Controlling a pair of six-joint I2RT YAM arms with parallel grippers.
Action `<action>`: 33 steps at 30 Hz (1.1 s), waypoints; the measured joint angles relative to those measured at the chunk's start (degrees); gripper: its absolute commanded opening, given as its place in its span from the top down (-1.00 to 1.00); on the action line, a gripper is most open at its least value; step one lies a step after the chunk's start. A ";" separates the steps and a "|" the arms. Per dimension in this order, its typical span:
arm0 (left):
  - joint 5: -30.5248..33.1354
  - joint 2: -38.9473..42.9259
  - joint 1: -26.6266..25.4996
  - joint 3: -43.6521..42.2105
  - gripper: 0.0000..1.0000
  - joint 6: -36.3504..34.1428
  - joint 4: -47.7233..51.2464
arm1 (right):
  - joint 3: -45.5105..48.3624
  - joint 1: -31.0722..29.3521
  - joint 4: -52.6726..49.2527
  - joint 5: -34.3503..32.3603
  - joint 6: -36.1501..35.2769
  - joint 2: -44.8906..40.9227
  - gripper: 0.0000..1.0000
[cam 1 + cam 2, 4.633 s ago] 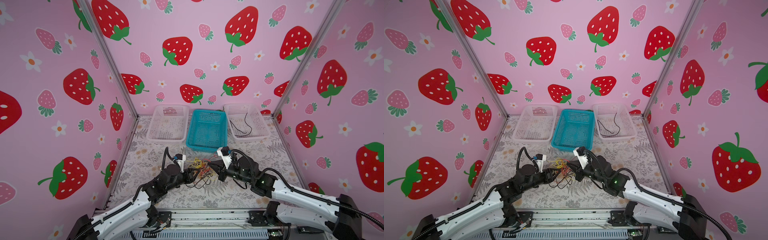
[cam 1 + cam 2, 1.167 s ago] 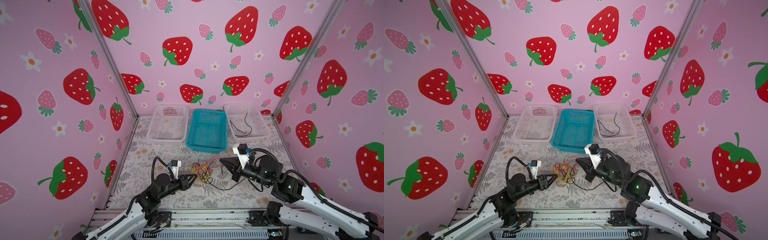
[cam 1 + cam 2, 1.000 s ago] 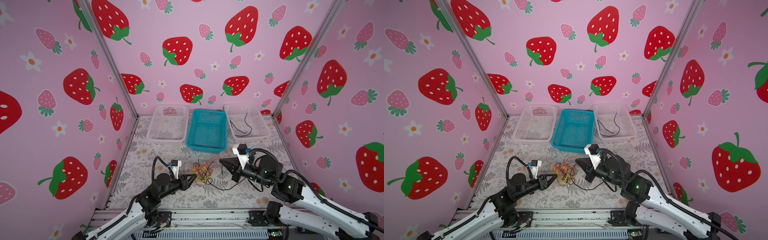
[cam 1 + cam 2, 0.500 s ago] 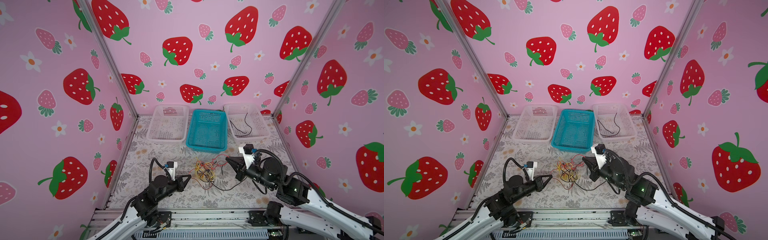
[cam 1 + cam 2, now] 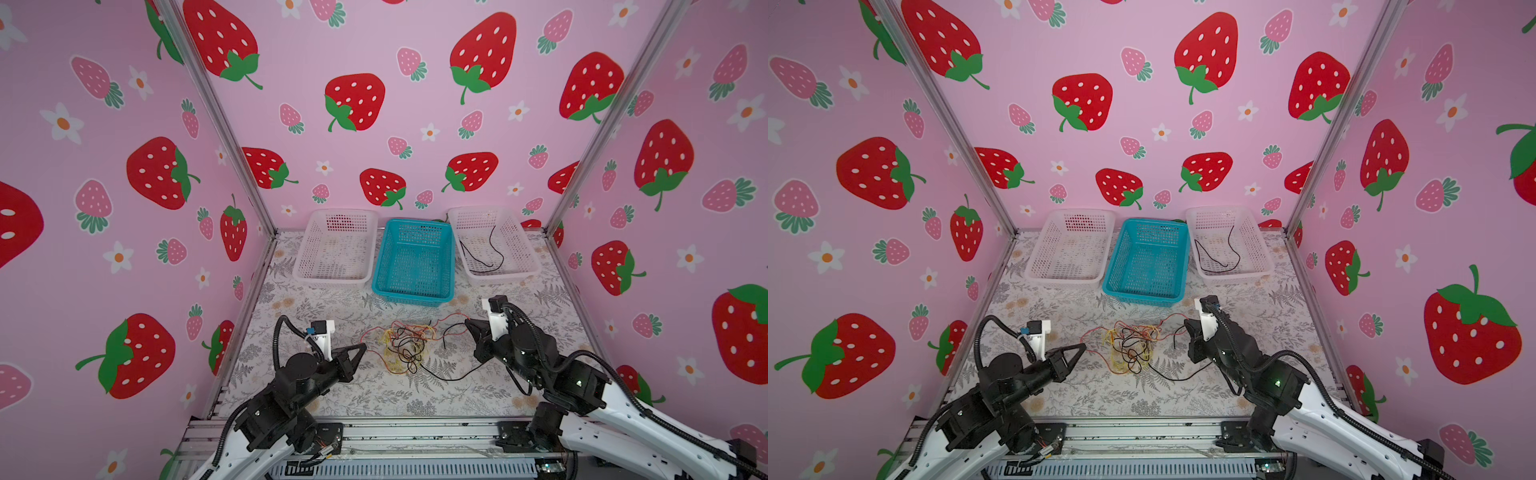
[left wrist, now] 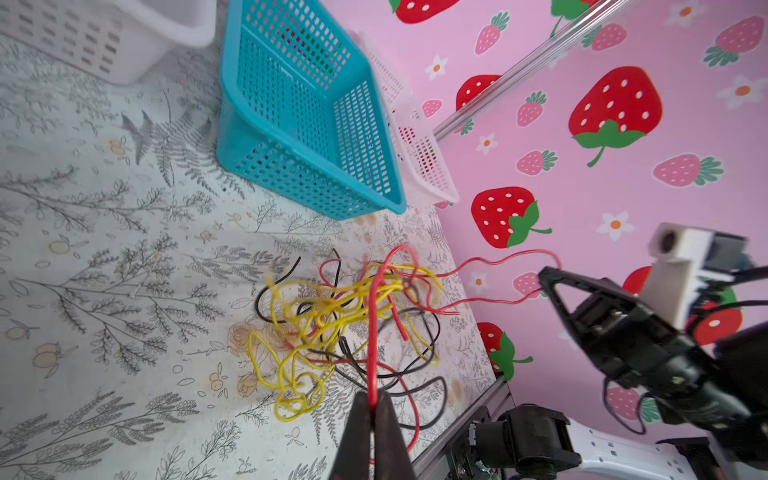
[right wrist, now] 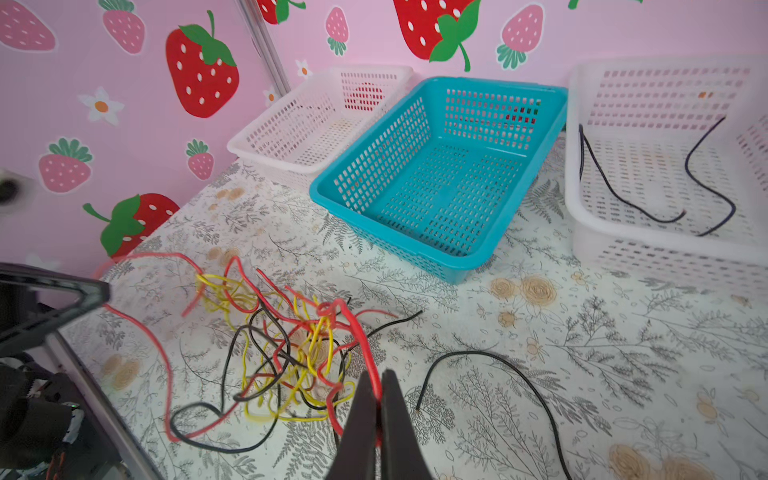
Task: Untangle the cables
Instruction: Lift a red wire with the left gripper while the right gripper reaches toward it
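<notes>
The cables (image 5: 405, 347) lie as a red, yellow and black tangle on the floral table, seen in both top views (image 5: 1130, 345). My left gripper (image 5: 365, 345) sits at the tangle's left edge. In the left wrist view it (image 6: 372, 400) is shut on a red cable (image 6: 372, 332). My right gripper (image 5: 467, 322) is at the tangle's right edge. The right wrist view shows it (image 7: 379, 378) shut on a red cable (image 7: 357, 328) that rises out of the tangle (image 7: 291, 345). A loose black cable (image 7: 519, 374) trails off on the table beside it.
Three baskets stand in a row at the back: a white one (image 5: 332, 279) on the left, a blue one (image 5: 411, 291) in the middle, a white one (image 5: 498, 277) on the right holding black cable (image 7: 636, 208). Pink strawberry walls close three sides.
My left gripper closed on a red cable and drew back to the left. The right gripper pulled away to the right with its red cable. The tangle has spread out between them.
</notes>
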State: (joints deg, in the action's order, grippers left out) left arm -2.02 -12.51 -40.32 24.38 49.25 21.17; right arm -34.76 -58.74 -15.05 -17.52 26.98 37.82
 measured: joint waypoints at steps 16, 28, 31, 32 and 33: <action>0.26 -11.08 0.09 26.67 1.00 -8.02 7.50 | 9.88 9.64 8.83 11.96 2.14 9.11 0.87; 1.60 -21.75 0.09 34.07 1.00 -12.96 13.40 | 1.07 9.62 6.71 16.17 -2.49 9.16 -0.02; 1.31 -23.41 0.09 35.71 1.00 -13.05 13.33 | -0.20 8.61 6.95 17.81 -3.72 9.11 -0.12; 0.94 -24.20 0.09 36.15 1.00 -13.00 13.20 | -0.55 7.96 7.13 18.27 -4.31 9.09 -0.14; 0.46 -25.09 0.09 36.48 1.00 -12.87 13.00 | -0.87 6.78 7.76 19.12 -4.96 9.05 -0.16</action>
State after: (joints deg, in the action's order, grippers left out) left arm -1.56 -37.60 -40.23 60.86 36.38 34.17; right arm -35.64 -51.96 -7.29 1.61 22.02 46.87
